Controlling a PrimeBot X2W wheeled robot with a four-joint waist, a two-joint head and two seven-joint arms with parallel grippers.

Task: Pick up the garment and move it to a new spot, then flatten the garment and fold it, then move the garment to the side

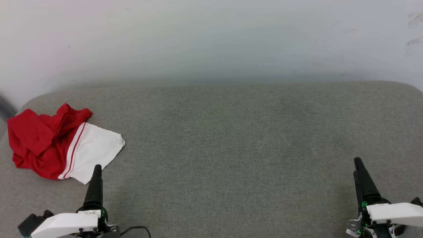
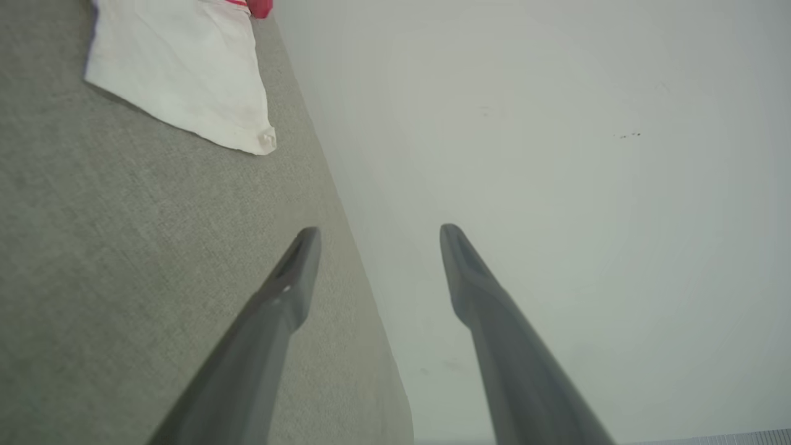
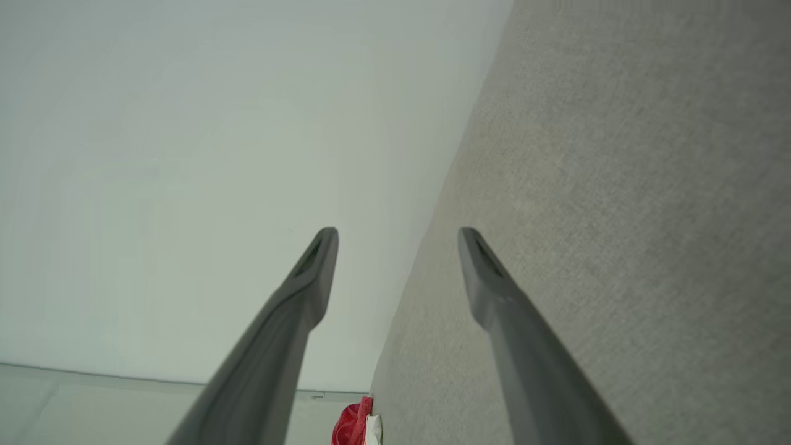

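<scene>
The garment (image 1: 56, 142), a red jersey with a white sleeve and red-and-white striped trim, lies crumpled at the far left of the grey cushioned surface (image 1: 231, 138). Its white sleeve (image 2: 185, 74) shows at the top left of the left wrist view, and a small red-and-white bit of the garment (image 3: 355, 426) peeks in at the bottom of the right wrist view. My left gripper (image 1: 96, 170) stands just below the sleeve's near corner, and in its wrist view the left gripper (image 2: 377, 238) is open and empty. My right gripper (image 1: 358, 165) is at the lower right, far from the garment; the right gripper (image 3: 398, 241) is open and empty.
A pale wall (image 1: 211, 39) rises right behind the grey surface. The surface's back corners are rounded, and a dark strip (image 1: 5, 107) shows past its left edge.
</scene>
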